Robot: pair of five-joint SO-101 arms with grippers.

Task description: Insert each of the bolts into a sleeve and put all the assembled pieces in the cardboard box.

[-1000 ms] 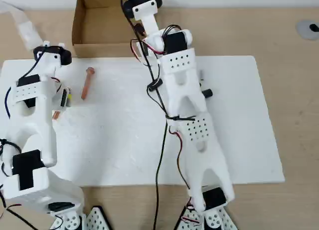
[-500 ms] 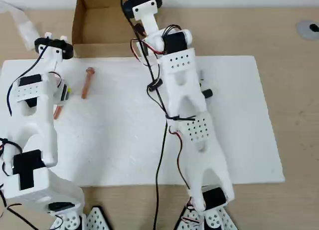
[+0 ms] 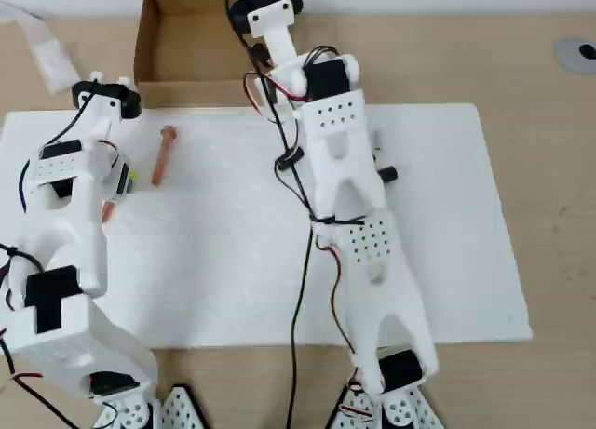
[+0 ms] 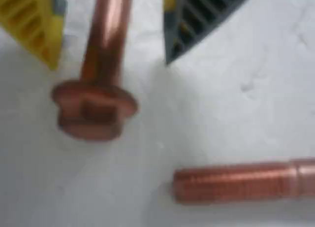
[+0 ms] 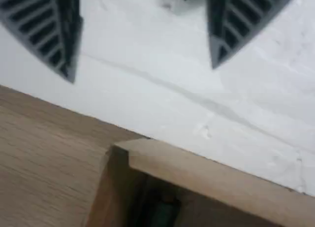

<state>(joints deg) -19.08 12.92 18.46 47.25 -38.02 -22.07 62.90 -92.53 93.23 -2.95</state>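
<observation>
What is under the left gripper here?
A copper bolt lies on the white foam sheet between the left gripper's open fingers, with a gap on each side. A second bolt lies beside it. In the high view the left arm covers most of the first bolt.

Copper-brown bolts [image 4: 101, 49], 1 yellow ribbed pad [image 4: 37, 20], white foam mat [image 3: 233, 252], brown cardboard box [image 3: 186, 94], white arms [image 3: 363, 224]

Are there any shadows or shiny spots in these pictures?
High view: soft, even light; the arms cast only faint shadows on the white mat. Left wrist view: a bright streak of glare runs along the flanged bolt, and the other bolt has a soft shadow beside it. Right wrist view: the cardboard box is dark inside its rim.
</observation>
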